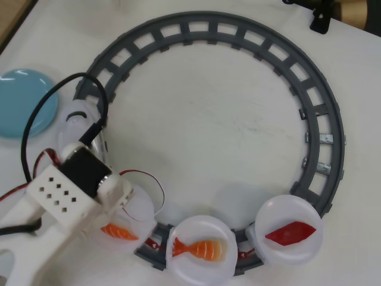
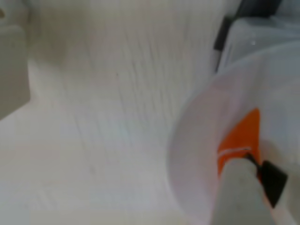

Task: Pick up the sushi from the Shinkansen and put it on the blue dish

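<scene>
While my arm hangs over the lower left bend of the track, my findings run view by view.

Overhead view, sushi: the sushi (image 1: pixel 119 232) lies flat on a white plate (image 1: pixel 143 210) of the train (image 1: pixel 80 119), half hidden under my arm; only its orange, white-striped end shows.
Overhead view, neighbours: a shrimp piece (image 1: pixel 200 249) and a dark-red piece (image 1: pixel 290 233) sit on the next two plates along the grey track (image 1: pixel 321 107); not my targets.
Overhead view, blue dish: the blue dish (image 1: pixel 21 101) rests at the left edge, bare, well apart from the sushi, outside the track.
Overhead view, claw: my claw is hidden beneath my own wrist housing; opening not readable here.
Wrist view, sushi: the sushi (image 2: pixel 239 140) sits inside the plate rim, orange with a thin white stripe, blurred.
Wrist view, claw: one finger (image 2: pixel 246 192) overlaps the near end of the sushi and seems to touch it; the other finger is at the left edge of the frame, far from the first, so the claw (image 2: pixel 262 187) stands wide open.
Handling, judged: small, light, stiff moulded plastic, probably slick; likely to skid on the glossy plate.
Hold point, judged: across the narrow width, mid-length.
</scene>
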Controlling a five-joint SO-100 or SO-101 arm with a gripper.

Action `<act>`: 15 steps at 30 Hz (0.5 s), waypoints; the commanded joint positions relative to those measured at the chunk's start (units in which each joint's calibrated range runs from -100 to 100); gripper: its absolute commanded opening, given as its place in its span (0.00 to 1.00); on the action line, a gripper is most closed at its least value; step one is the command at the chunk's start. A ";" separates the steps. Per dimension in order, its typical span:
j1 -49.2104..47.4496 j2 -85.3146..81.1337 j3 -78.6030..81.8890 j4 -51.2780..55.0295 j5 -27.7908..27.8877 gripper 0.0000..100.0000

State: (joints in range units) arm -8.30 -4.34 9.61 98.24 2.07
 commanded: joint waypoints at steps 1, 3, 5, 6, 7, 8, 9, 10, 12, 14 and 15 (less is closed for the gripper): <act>-0.33 -2.75 -2.57 0.83 -0.03 0.03; -0.33 -2.75 -3.47 0.83 -0.03 0.03; -0.33 -2.75 -4.47 0.83 -0.08 0.03; -0.33 -2.75 -4.83 0.83 -0.03 0.03; -0.42 -2.67 -4.74 0.83 0.02 0.03; -1.04 -2.67 -4.20 0.83 0.08 0.03; -1.74 -2.67 -3.84 0.83 0.08 0.03; -2.27 -2.67 -3.20 0.83 0.08 0.03; -3.41 -2.67 -1.85 0.83 0.18 0.04; -4.03 -2.33 -0.86 0.75 0.18 0.09; -3.94 -1.84 -0.86 0.75 0.18 0.13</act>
State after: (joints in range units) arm -11.97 -4.43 8.87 98.24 2.07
